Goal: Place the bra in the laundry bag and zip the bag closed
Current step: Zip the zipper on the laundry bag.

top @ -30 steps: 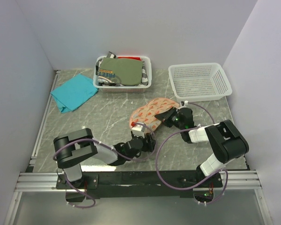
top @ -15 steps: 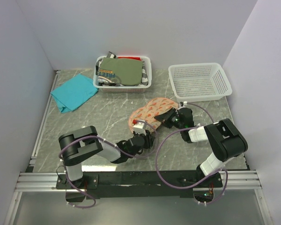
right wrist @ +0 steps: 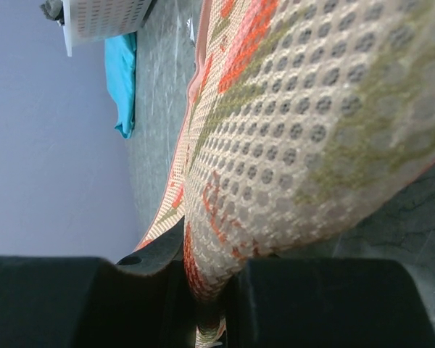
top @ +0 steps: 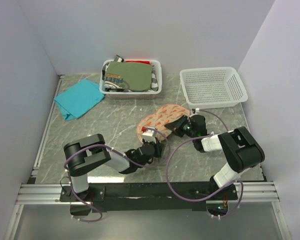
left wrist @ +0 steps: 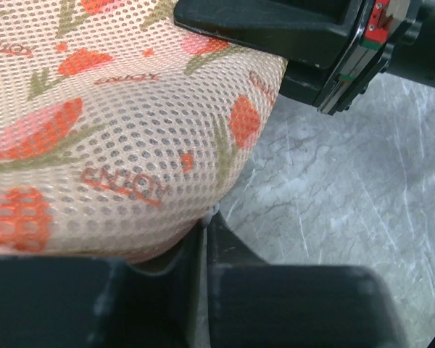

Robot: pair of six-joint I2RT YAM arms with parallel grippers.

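The laundry bag (top: pixel 159 120), pinkish-beige mesh with orange-red print, lies in the middle of the table between my two grippers. My left gripper (top: pixel 151 138) is at its near edge. In the left wrist view the jaws are shut, and a small grey zipper pull (left wrist: pixel 212 212) is pinched at their tips under the bulging mesh (left wrist: pixel 116 130). My right gripper (top: pixel 183 125) is at the bag's right end, shut (right wrist: pixel 210 290) on a fold of the mesh (right wrist: pixel 297 145). The bra is hidden.
A teal cloth (top: pixel 79 98) lies at the back left. A white basket (top: pixel 131 77) holding an olive-green folded garment stands at the back centre. An empty white mesh basket (top: pixel 213 87) stands at the back right. The right gripper's black body (left wrist: pixel 312 36) sits close above the left one.
My left gripper has closed at the bag's near edge and shifted slightly toward the bag. The right gripper keeps its hold; the bag has barely moved.
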